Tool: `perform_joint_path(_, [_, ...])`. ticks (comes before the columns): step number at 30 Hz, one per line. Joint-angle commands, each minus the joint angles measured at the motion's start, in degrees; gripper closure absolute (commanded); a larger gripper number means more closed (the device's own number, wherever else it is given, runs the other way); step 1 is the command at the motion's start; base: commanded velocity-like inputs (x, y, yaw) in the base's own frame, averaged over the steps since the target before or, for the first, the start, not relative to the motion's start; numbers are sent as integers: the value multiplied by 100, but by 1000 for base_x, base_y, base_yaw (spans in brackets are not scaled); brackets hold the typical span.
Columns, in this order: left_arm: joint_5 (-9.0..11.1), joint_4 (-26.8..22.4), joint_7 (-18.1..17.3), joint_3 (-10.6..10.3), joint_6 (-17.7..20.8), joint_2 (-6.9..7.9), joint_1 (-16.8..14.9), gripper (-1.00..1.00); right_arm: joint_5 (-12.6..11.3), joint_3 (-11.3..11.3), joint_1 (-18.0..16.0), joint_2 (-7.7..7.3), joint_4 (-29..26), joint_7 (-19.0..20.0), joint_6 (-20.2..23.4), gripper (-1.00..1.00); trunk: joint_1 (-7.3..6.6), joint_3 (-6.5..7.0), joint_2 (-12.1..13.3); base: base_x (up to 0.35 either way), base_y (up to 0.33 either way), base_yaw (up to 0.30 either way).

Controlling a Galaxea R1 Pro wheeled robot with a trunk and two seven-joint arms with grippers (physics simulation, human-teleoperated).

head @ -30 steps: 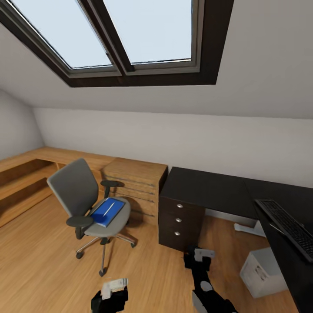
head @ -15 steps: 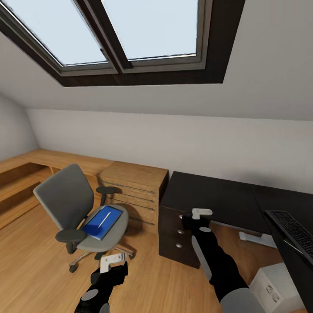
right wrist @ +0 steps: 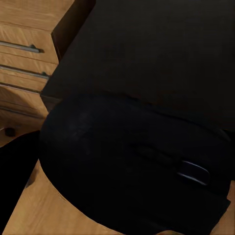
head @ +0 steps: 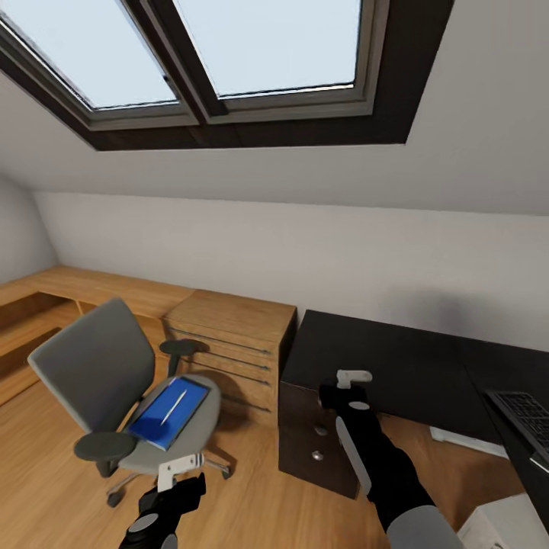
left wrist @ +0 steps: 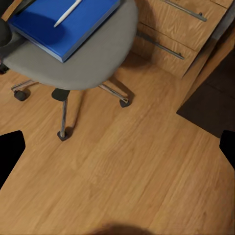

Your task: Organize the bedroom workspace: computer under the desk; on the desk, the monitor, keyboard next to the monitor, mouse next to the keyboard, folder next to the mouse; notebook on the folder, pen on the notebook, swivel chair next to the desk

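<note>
A grey swivel chair [head: 99, 374] stands on the wood floor at the left. On its seat lies a blue folder-like book [head: 169, 412] [left wrist: 63, 24] with a white pen [head: 174, 406] [left wrist: 67, 13] on top. My left gripper [head: 179, 474] [left wrist: 117, 147] hangs open in front of the chair, above the floor. My right gripper [head: 347, 383] is shut on a black mouse [right wrist: 132, 166], held above the near left corner of the dark desk [head: 404, 358] [right wrist: 161, 54]. A black keyboard [head: 528, 415] lies at the desk's right end.
A wooden drawer unit [head: 229, 343] [left wrist: 181, 34] stands between the chair and the dark desk, with a long wooden bench [head: 69, 286] running left along the wall. A white computer case [head: 507, 530] sits on the floor at the lower right. Dark-framed skylights [head: 229, 69] slope overhead.
The camera has moved closer, and the scene has shifted left and down. My right arm has risen from near the floor to the desk's corner with the mouse. The left gripper has stayed low.
</note>
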Motion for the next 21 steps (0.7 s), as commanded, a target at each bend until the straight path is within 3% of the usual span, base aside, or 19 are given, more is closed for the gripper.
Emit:
perform_joint_path(1, [58, 0, 57, -6, 10, 0, -3, -100, -40, 14, -3, -6, -29, -48, 24, 100, 7, -12, -12, 328, 0, 0])
perform_joint_path(7, [57, 38, 468, -36, -7, -25, -5, -100, -34, 13, 3, -13, -100, -41, 31, 100, 7, -12, -12, 328, 0, 0])
perform_joint_path(12, [73, 42, 665, -122, -16, -31, -3, -100, -57, 19, 4, -251, -114, 28, 26, 100, 7, -12, -12, 327, 0, 48])
perform_joint_path(21, [74, 45, 697, -240, -15, -34, -4, -100, -49, 37, 4, -599, -118, 1064, 65, 100, 7, -12, -12, 274, 0, 234])
